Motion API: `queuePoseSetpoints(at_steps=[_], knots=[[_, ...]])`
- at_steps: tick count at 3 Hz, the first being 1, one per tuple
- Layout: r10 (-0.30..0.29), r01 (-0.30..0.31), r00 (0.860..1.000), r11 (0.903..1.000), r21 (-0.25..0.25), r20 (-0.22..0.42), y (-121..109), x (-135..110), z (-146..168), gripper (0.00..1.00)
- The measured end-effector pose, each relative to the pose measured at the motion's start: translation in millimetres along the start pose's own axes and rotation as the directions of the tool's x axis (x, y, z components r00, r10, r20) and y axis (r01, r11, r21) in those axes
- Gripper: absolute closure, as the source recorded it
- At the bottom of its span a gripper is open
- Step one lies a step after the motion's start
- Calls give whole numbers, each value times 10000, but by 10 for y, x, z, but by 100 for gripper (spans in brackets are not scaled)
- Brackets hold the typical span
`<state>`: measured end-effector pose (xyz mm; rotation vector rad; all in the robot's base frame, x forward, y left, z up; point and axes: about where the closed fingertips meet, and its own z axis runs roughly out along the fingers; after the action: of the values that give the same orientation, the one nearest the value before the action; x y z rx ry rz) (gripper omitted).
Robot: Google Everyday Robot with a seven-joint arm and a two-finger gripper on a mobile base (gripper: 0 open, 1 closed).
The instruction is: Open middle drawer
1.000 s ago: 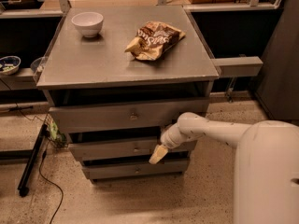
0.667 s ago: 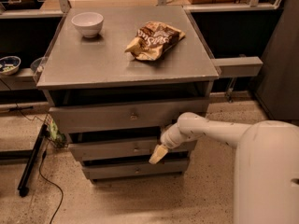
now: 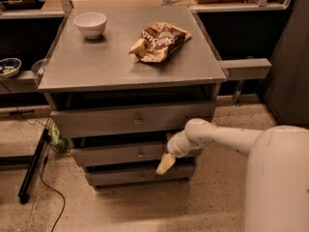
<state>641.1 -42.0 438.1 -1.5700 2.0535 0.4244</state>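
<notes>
My claw (image 3: 165, 164) hangs low at the right end of the middle drawer (image 3: 116, 154), second of three under the table (image 3: 96, 66). Its knob (image 3: 140, 153) lies left of the claw, slightly higher. The drawer front runs left-right. Claw clenched or released: cannot tell.

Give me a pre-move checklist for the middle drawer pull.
1. Claw at the middle drawer: ok, it is over the right part of the front, near its lower edge.
2. Claw on the knob: not ok, the knob shows uncovered to the left of the claw.
3. Claw's grip state: cannot tell.
4. Drawer already pulled out: cannot tell from this angle.
5. White bowl and snack bag on the cabinet top, back from the front edge: ok.
</notes>
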Motion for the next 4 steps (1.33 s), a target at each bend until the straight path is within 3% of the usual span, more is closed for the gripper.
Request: queuePoseSetpoints(at_steps=[1,2,3,4], knots=[[46,-46,10000,9990,-445,17,270,85,-117,0],[46,-45,10000,9990,-443,16,270,85,-117,0],[-42,67,9992,9980,635,-392,157,-34,-121,0],[55,-41,9998,9978,669,-201,51,-56,-64,0]])
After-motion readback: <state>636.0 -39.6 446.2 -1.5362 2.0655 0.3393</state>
